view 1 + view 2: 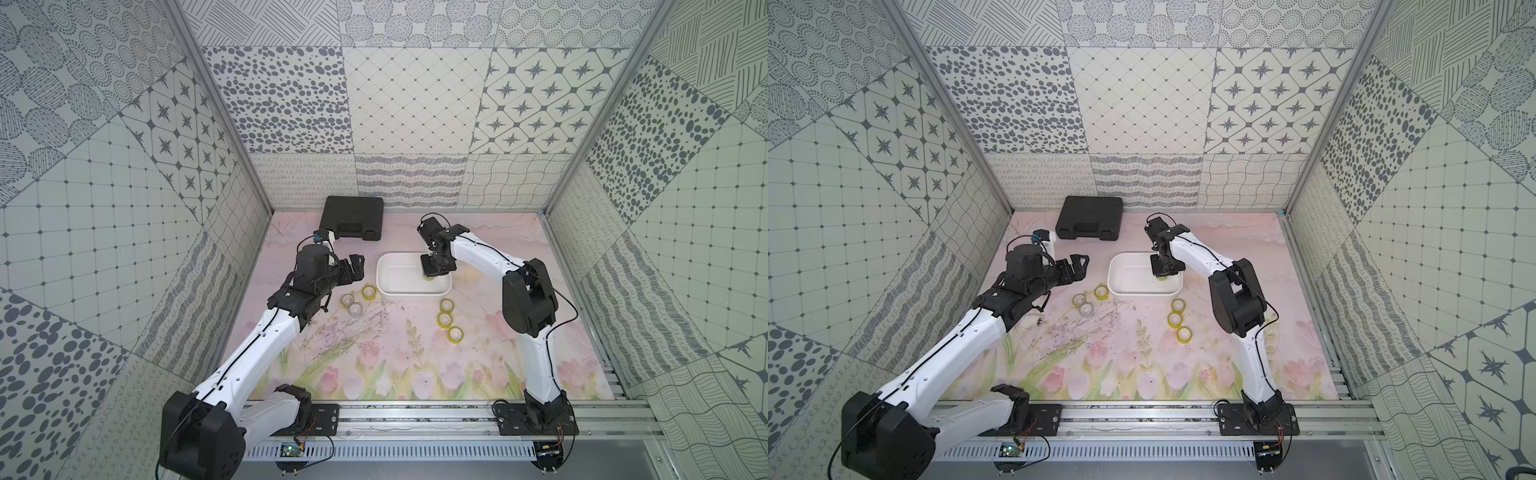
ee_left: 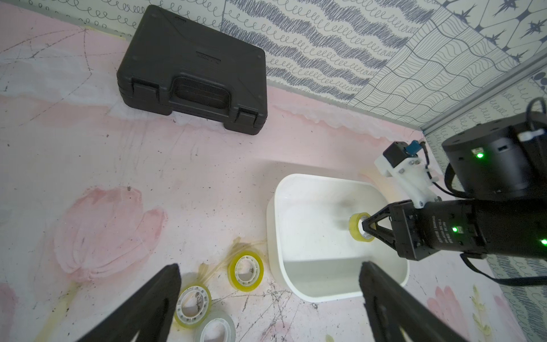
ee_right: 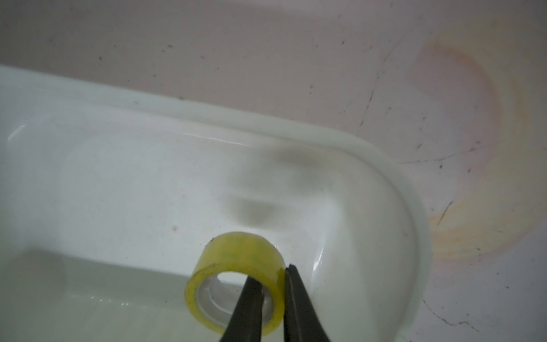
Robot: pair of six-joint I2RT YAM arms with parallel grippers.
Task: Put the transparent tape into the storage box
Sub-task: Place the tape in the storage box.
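The white storage box [image 1: 399, 274] [image 1: 1129, 274] sits mid-table. My right gripper [image 3: 271, 271] [image 1: 430, 274] hangs over the box's right end, shut on the wall of a yellowish transparent tape roll [image 3: 236, 251] [image 2: 355, 228], one finger through its hole. The roll is held just above the box floor [image 3: 148, 192]. My left gripper [image 2: 270, 266] [image 1: 357, 266] hovers open and empty left of the box. Three rolls lie below it: a yellow one [image 2: 245, 271], a yellowish one [image 2: 193, 305] and a greyish one [image 2: 216, 328]. Three more yellow rolls [image 1: 444, 319] lie in a row in front of the box's right end.
A shut black hard-shell case [image 1: 353, 222] [image 2: 192, 71] lies at the back left against the rear wall. Patterned walls close in the back and both sides. A metal rail [image 1: 415, 415] carrying both arm bases runs along the front edge.
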